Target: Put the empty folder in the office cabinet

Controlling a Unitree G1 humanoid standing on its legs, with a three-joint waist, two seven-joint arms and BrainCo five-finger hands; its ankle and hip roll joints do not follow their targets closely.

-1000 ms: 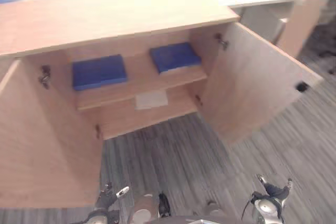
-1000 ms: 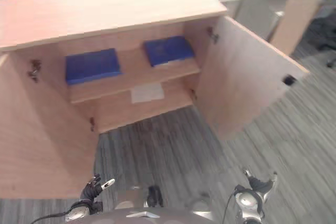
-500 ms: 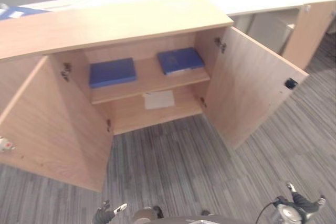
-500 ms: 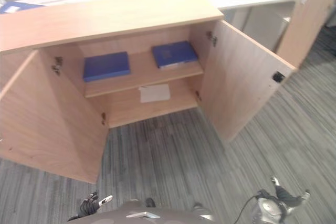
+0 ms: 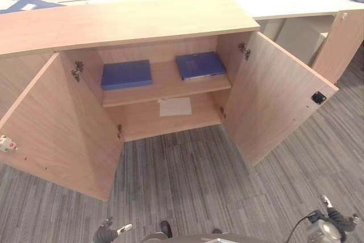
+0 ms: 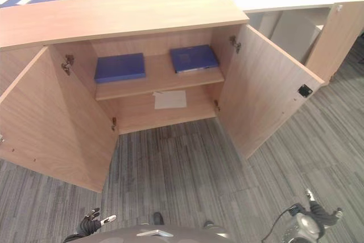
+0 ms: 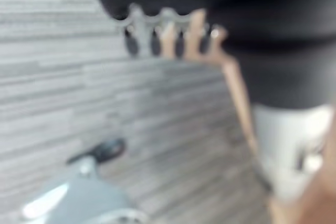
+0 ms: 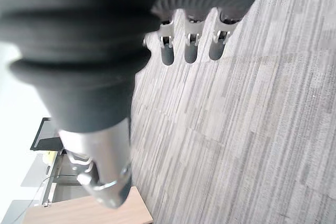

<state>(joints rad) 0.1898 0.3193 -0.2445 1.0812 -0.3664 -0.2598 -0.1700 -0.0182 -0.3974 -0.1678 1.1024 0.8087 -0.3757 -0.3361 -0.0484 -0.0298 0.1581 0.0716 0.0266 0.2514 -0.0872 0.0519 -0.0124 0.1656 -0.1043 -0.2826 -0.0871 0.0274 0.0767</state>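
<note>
**Blue folders lying in the open cabinet**

Two flat blue folders are lying on the cabinet's (image 5: pixel 131 24) upper shelf (image 5: pixel 165 86), the left folder (image 5: pixel 126 74) well apart from the right folder (image 5: pixel 199 65). Both doors are standing open. The left hand (image 6: pixel 91 222) and right hand (image 6: pixel 318 215) are hanging low over the carpet (image 5: pixel 193 180), fingers relaxed and holding nothing.

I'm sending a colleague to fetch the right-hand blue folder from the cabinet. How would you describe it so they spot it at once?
Find the open wooden cabinet with both doors swung wide. On its upper shelf lie two flat blue folders; take the right blue folder, nearest the right door. Unlike the left blue folder, it shows a pale edge along its front, and sits above the white sheet below.
</note>
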